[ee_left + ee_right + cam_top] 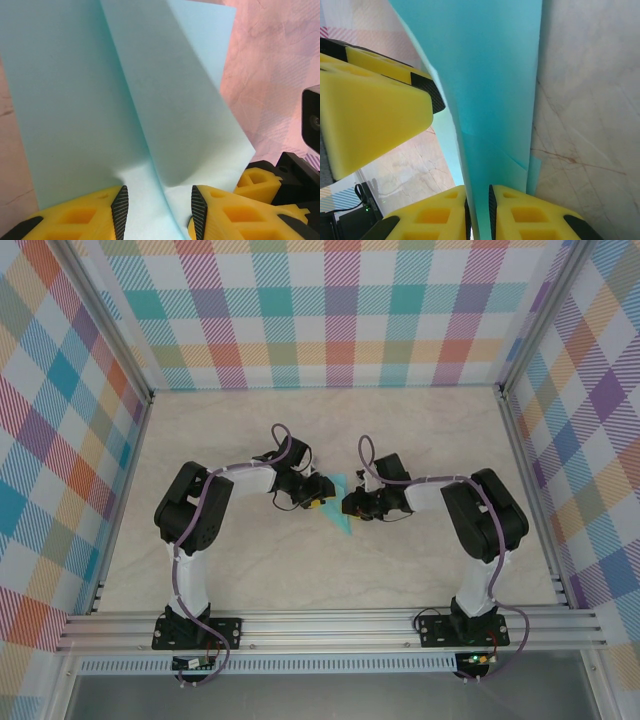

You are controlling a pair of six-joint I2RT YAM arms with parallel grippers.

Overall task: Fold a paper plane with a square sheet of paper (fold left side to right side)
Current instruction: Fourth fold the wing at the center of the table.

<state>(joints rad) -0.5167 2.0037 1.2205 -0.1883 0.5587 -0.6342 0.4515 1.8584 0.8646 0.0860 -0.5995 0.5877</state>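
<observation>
From above, the paper point(340, 512) lies on the counter point(300, 570), between the left jaws and the right jaws.

Left wrist: the left jaws stand half open astride a raised, creased flap. They should pin it low and steady.

Right wrist: the right jaws, narrow, pinch the paper's edge. That side should probably sweep across slowly, edges aligned. The paper is pale turquoise, matte and limp.

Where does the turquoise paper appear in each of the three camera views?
Top external: turquoise paper, a small sliver at picture centre.
Left wrist: paper spreads over the left and middle.
Right wrist: paper is a tall band up the middle.
Shared landmark: marbled tabletop.
</observation>
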